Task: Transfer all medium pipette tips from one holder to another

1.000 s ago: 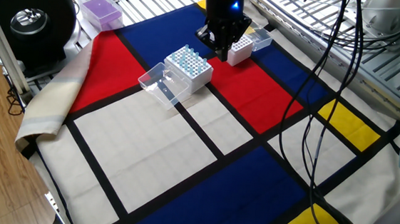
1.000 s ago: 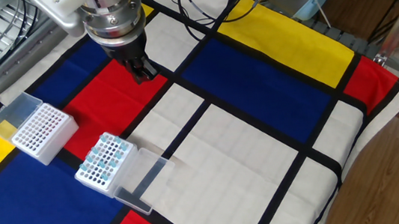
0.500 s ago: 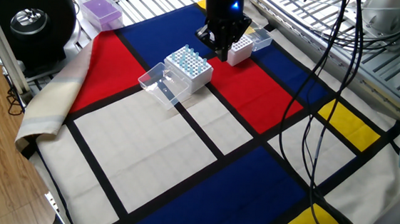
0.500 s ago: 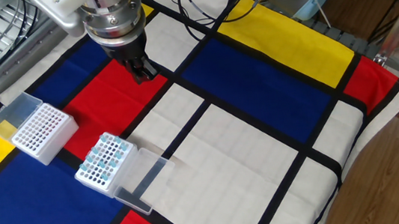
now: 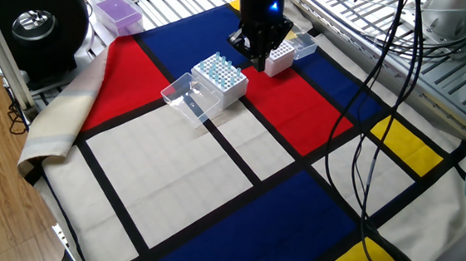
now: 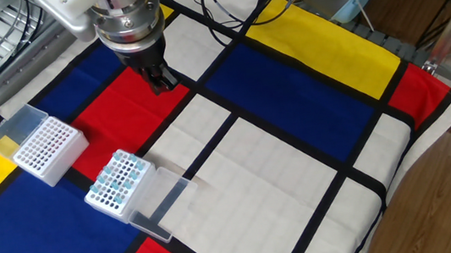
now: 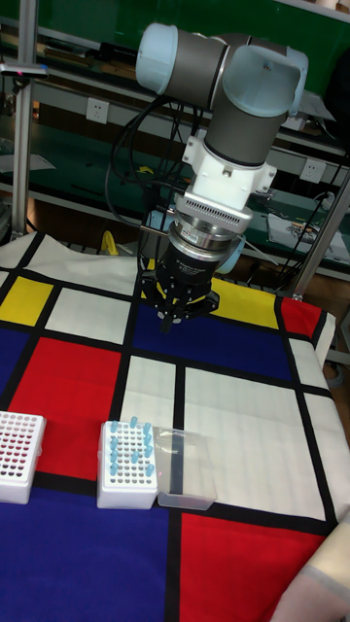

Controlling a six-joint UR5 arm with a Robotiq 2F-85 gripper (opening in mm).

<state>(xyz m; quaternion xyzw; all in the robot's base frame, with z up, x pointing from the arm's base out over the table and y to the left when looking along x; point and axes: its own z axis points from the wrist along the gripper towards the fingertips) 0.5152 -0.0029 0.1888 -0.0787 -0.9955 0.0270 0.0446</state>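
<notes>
Above the red panel of the cloth (image 6: 316, 176), the gripper (image 6: 160, 78) hangs with fingers close together, apparently gripping nothing. Medium pipette tips (image 6: 118, 177) stand in the near rack (image 6: 114, 190), its clear lid (image 6: 158, 204) hinged open for access. Just left, the empty rack (image 6: 47, 148) waits. Nothing blocks the approach.

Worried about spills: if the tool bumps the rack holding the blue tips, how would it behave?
The white rack looks small and plastic, so probably light and would slide on the cloth. Its blocky shape suggests it won't tip easily. The medium pipette tips sit loose, so might jostle.
</notes>
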